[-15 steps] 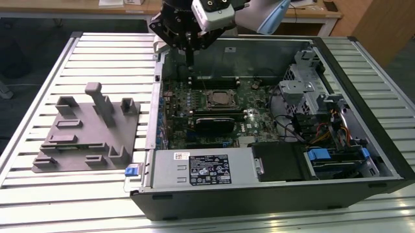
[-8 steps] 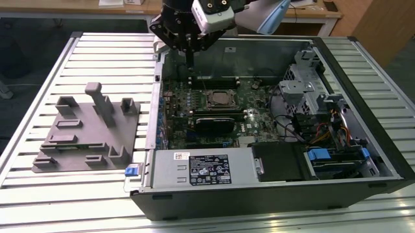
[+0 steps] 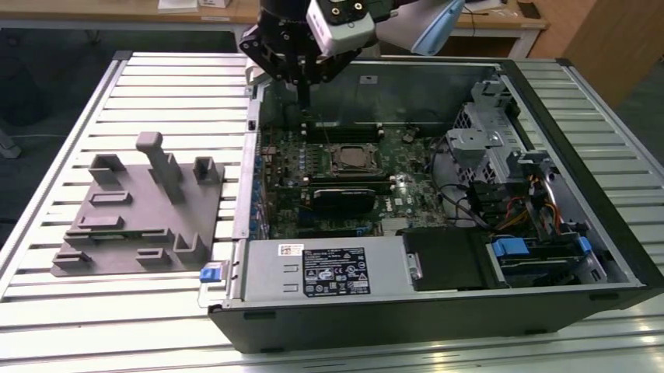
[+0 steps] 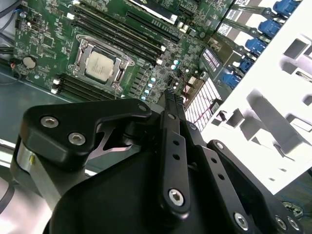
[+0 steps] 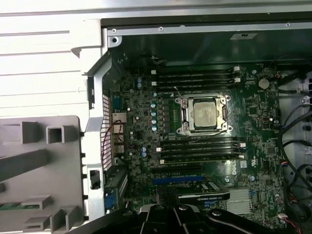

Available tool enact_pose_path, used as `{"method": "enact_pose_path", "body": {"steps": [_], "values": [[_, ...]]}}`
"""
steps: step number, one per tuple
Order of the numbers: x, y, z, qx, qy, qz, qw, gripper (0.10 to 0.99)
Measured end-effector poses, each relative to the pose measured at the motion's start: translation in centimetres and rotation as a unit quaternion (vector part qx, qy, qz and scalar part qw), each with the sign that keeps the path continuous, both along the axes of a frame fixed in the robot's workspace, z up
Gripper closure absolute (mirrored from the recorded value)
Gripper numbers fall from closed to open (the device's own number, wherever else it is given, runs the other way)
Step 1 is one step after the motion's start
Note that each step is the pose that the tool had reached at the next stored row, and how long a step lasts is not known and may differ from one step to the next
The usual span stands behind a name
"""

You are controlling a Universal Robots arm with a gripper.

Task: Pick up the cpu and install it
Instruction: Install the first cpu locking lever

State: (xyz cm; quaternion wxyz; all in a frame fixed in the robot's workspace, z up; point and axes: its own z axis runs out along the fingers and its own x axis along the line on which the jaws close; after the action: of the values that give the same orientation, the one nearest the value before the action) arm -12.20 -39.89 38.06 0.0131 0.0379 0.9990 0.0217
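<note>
We make out no legible text. The black label (image 3: 330, 271) on the power supply (image 3: 322, 268), at 6 o'clock from the motherboard (image 3: 358, 183), carries print and symbols too small to read.

Silvery cpu (image 5: 205, 113) on a dark green motherboard (image 5: 253, 109). Black gripper (image 4: 174, 99), grey fixture (image 3: 140, 210) at the exterior view's left. Blue clips (image 3: 511, 249) at its lower right.
</note>
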Motion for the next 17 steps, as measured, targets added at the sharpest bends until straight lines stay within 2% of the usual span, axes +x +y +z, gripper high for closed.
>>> {"method": "enact_pose_path", "body": {"steps": [7,11,17], "values": [[0.00,0.00,-0.26,0.0000,0.0000,0.000,1.0000,0.980],[-0.01,0.09,-0.75,-0.0001,0.0000,0.000,1.0000,0.980],[0.02,0.98,-1.39,-0.0001,0.0000,0.000,1.0000,0.980]]}}
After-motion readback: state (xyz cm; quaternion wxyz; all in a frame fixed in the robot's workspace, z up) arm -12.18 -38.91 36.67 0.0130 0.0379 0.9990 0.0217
